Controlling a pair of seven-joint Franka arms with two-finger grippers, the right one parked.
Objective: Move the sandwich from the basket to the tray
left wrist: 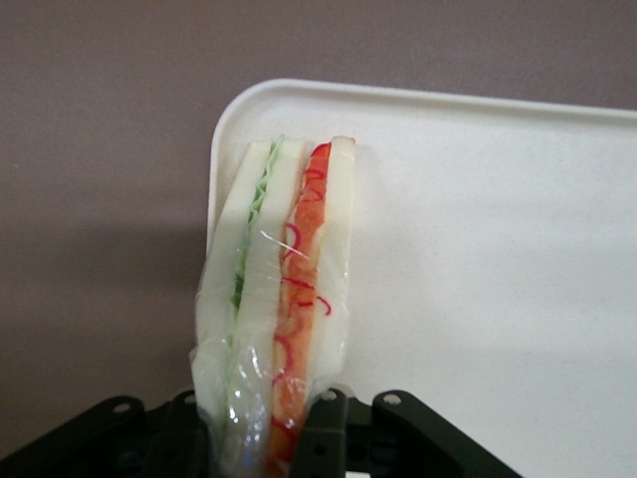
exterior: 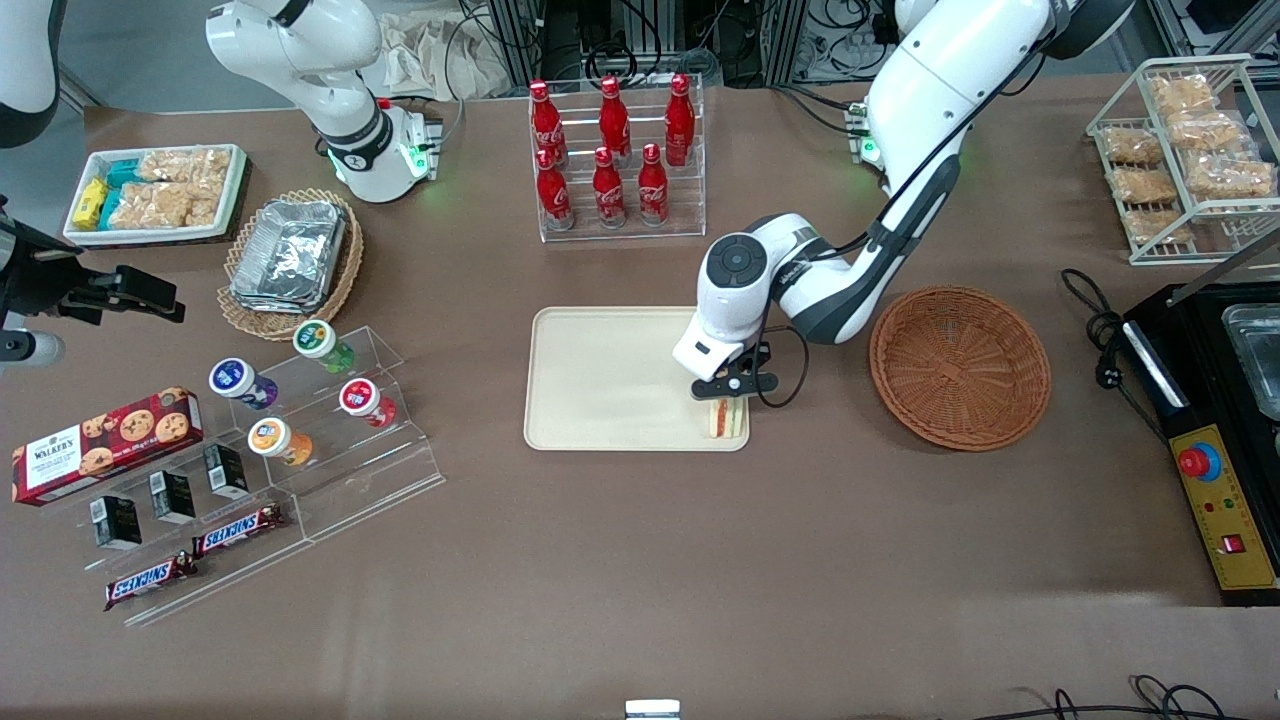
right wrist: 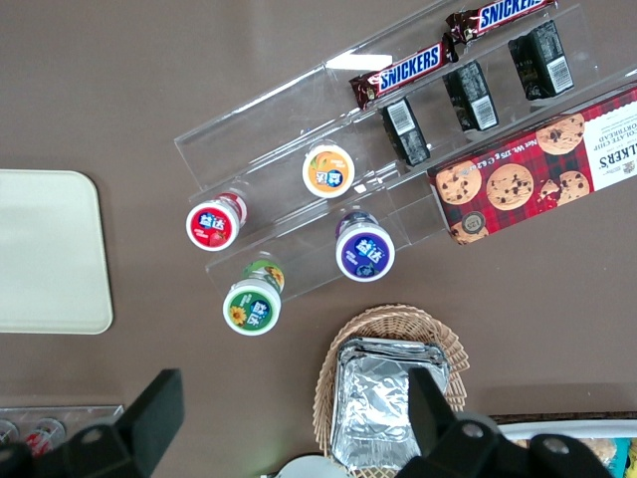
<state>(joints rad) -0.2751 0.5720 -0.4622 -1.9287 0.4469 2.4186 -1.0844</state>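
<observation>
The sandwich (exterior: 728,418), a plastic-wrapped white-bread wedge with green and orange-red layers, stands on edge at the corner of the cream tray (exterior: 600,385) nearest the front camera and the basket. My left gripper (exterior: 731,392) is directly above it, shut on the sandwich (left wrist: 284,299); the black fingers (left wrist: 320,438) press its wrapped sides. The sandwich's lower edge is at or just above the tray (left wrist: 498,249) surface near its rim. The round reddish-brown basket (exterior: 959,365) lies beside the tray toward the working arm's end, with nothing in it.
A clear rack of red bottles (exterior: 612,150) stands farther from the front camera than the tray. Acrylic steps with yoghurt cups (exterior: 300,400), snack bars and a cookie box lie toward the parked arm's end. A black machine (exterior: 1215,400) and wire shelf (exterior: 1185,150) sit past the basket.
</observation>
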